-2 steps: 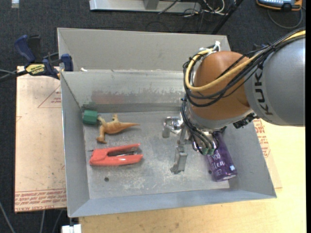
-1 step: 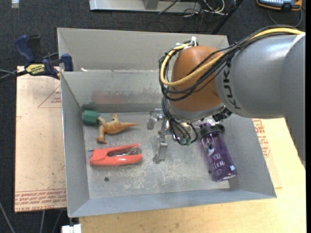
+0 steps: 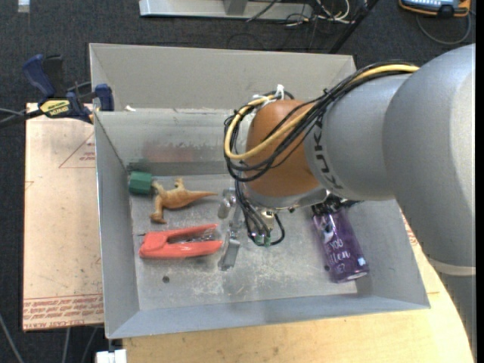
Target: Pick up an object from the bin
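Claw [image 3: 228, 230] is hanging spread at the red tool [image 3: 181, 244]'s right end. Closing here is risking a tip-only pinch and the tool slipping out.

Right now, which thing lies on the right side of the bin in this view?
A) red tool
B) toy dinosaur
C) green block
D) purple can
D: the purple can lies right of the gripper; the green block, toy dinosaur and red tool lie to its left.
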Controlling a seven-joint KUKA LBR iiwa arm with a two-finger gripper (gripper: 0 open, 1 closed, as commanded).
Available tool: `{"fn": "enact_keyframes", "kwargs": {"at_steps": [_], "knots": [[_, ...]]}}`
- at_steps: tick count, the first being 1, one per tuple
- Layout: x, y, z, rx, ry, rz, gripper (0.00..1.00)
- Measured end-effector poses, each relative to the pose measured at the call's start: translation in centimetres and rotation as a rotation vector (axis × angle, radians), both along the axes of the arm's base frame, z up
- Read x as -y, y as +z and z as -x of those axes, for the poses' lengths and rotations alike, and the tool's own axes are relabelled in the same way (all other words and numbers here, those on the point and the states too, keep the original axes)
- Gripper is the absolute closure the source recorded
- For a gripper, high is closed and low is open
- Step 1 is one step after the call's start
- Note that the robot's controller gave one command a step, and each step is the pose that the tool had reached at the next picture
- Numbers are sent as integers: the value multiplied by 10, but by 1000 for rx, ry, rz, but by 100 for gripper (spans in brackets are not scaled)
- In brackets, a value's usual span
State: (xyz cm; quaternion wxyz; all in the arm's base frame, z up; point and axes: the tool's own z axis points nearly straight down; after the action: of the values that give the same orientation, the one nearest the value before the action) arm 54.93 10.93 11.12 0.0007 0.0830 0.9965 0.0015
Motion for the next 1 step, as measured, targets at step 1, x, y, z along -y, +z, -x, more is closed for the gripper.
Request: {"fn": "enact_keyframes", "kwargs": {"at_steps": [1], "knots": [[-15, -23, 9, 0, 44, 2, 0]]}}
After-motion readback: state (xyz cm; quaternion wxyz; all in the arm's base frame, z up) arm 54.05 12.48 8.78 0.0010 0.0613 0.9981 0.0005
